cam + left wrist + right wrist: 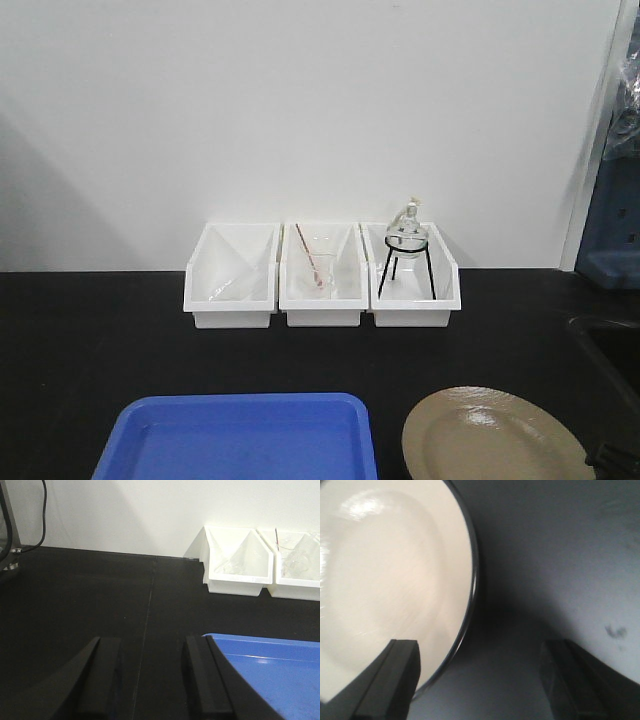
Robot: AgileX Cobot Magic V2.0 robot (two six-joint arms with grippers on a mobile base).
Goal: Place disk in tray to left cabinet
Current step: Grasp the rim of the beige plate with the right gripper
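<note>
The tan disk (490, 438) with its thin black rim lies flat on the black counter at the front right. Beside it on the left sits the blue tray (245, 437), holding nothing. My right gripper (480, 677) is open low over the disk's (390, 580) right edge: one finger hangs above the plate surface, the other above bare counter, with the rim between them. My left gripper (150, 677) is open just left of the tray's (272, 672) near-left corner, with only counter between its fingers. The left cabinet is out of view.
Three white bins (320, 275) stand in a row against the back wall; the right one holds a glass flask on a black stand (407, 250). A dark sink (612, 350) is sunk into the counter at far right. A black cable (42, 515) hangs at the left.
</note>
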